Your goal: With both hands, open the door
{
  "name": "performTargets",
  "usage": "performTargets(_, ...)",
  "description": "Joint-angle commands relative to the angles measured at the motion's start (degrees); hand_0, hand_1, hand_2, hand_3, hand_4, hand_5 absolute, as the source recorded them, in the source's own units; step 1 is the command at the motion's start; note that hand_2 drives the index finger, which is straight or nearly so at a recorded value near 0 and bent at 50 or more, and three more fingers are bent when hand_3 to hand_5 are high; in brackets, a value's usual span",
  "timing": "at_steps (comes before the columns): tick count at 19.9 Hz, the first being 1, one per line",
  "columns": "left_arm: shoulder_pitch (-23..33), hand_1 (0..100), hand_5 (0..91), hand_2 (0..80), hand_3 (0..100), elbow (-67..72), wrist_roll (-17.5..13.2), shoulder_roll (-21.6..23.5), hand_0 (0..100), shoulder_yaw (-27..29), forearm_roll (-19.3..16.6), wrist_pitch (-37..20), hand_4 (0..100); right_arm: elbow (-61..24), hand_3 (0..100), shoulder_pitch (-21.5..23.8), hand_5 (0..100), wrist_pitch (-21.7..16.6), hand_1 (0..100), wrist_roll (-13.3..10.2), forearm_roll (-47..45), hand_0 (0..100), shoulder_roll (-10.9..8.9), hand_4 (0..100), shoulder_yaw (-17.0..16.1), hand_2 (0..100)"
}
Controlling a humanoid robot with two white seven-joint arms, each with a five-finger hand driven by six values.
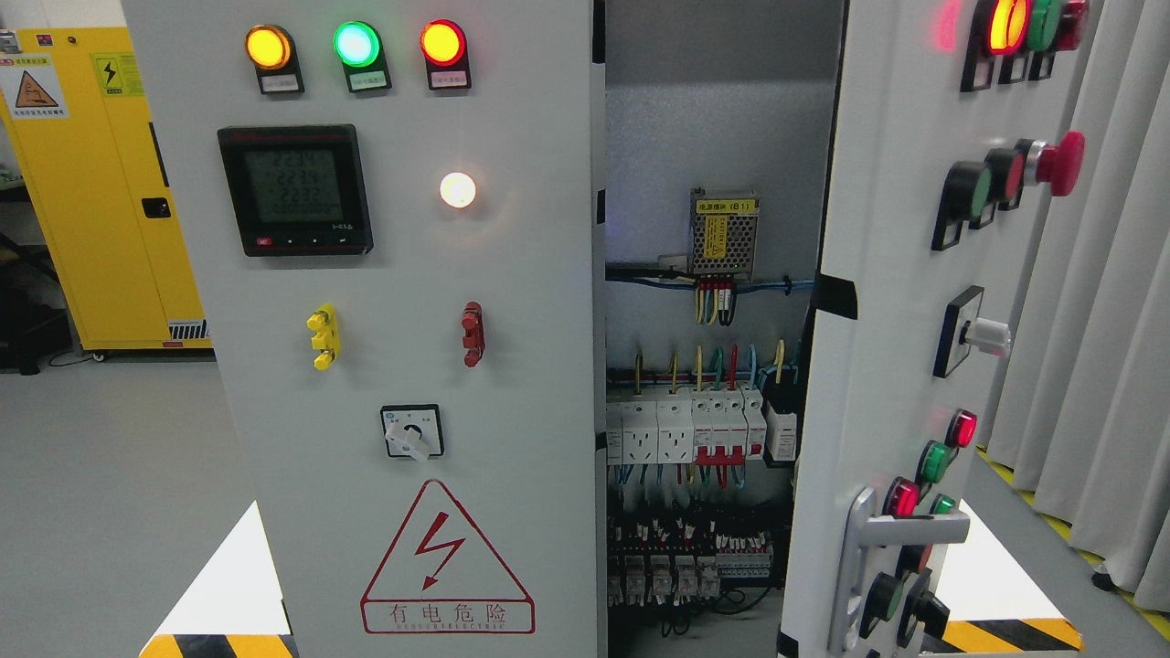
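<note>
My cabinet's right door (pixel 900 302) stands swung open (grey, studded with buttons, silver handle (pixel 900 539) low), baring the wiring inside (pixel 699 439).

The left door (pixel 384 320) carries a red triangle warning sign (pixel 446 559) reading 有电危险 with a lightning bolt, its digital meter (pixel 295 190) shows rows of digits near 223, the power supply (pixel 724 233) inside wears a yellow label ending (B1), and the yellow cabinet (pixel 91 183) bears hazard stickers too small to read.

Pale grey doors (pixel 512 274); amber (pixel 268 47), green (pixel 356 43) and red lamps (pixel 442 42); red-outlined warning triangle (pixel 446 562); yellow cabinet (pixel 91 201) far left; black-and-yellow floor stripes (pixel 219 645) near.
</note>
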Motion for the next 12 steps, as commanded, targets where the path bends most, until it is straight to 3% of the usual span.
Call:
performTargets(1,9.08,0,0.0,0.0,0,-27.85,-9.59,0.41,0,0.19,0.08,0.27,0,0.13,0,0.00,0,0.03,1,0.00,0.00,22,-1.32,0,-0.55,0)
performTargets(3,11.65,0,0.0,0.0,0,-38.07,-16.98,0.32,0,1.50,0.17,0.27,0,0.22,0,0.00,0,0.03,1,0.00,0.00,22,-1.32,0,-0.55,0)
performTargets(7,11.83,0,0.0,0.0,0,-51.25,-19.29,-0.21,0,9.33,2.27,0.10,0,0.22,0,0.00,0,0.03,1,0.00,0.00,22,-1.32,0,-0.55,0)
performTargets(8,12.18,0,0.0,0.0,0,-56.08,-21.65,-0.12,0,10.03,3.84,0.10,0,0.22,0,0.00,0,0.03,1,0.00,0.00,22,-1.32,0,-0.55,0)
performTargets(9,13.14,0,0.0,0.0,0,-60.04,-25.15,-0.21,0,10.47,5.16,0.10,0,0.22,0,0.00,0,0.03,1,0.00,0.00,22,-1.32,0,-0.55,0)
performTargets(12,13.94,0,0.0,0.0,0,-69.11,-40.34,-0.21,0,10.48,6.41,0.36,0,0.22,0,0.00,0,0.03,1,0.00,0.00,22,-1.32,0,-0.55,0)
